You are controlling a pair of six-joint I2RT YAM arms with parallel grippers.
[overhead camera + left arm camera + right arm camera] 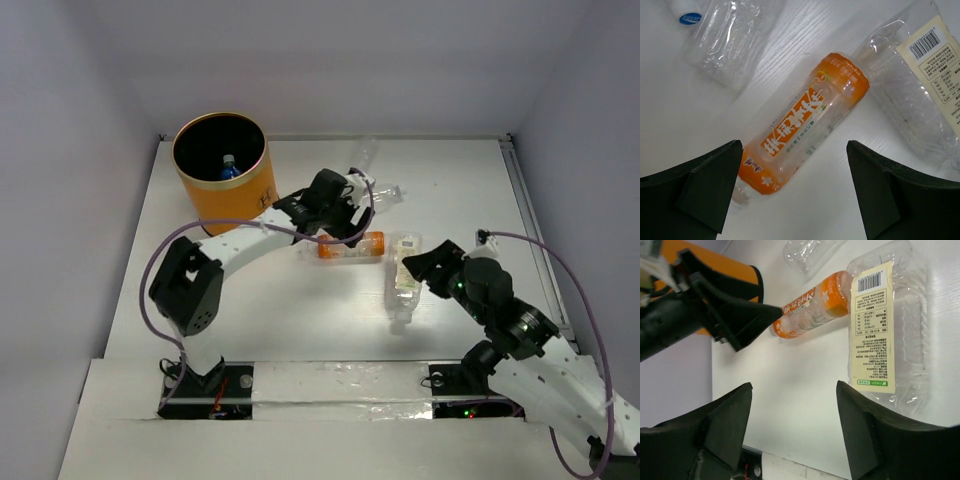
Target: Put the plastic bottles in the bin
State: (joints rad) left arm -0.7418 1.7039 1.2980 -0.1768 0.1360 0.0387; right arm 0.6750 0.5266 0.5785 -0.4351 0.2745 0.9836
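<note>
One orange bottle (805, 132) lies flat on the table (685, 130) below your left gripper (794, 165), jaws apart, empty; its long axis slants across the gap. Right gripper (795, 395), likewise apart, sits farther off.

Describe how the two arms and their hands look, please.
Both the left arm and right arm have white links and black joints. A purplish-grey cable loops along each. The left hand and right hand are black, each with two wedge-shaped fingers.

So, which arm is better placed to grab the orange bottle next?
Left. The left gripper, open, straddles the orange bottle from above; the right gripper is by the cream-labelled bottle.
</note>
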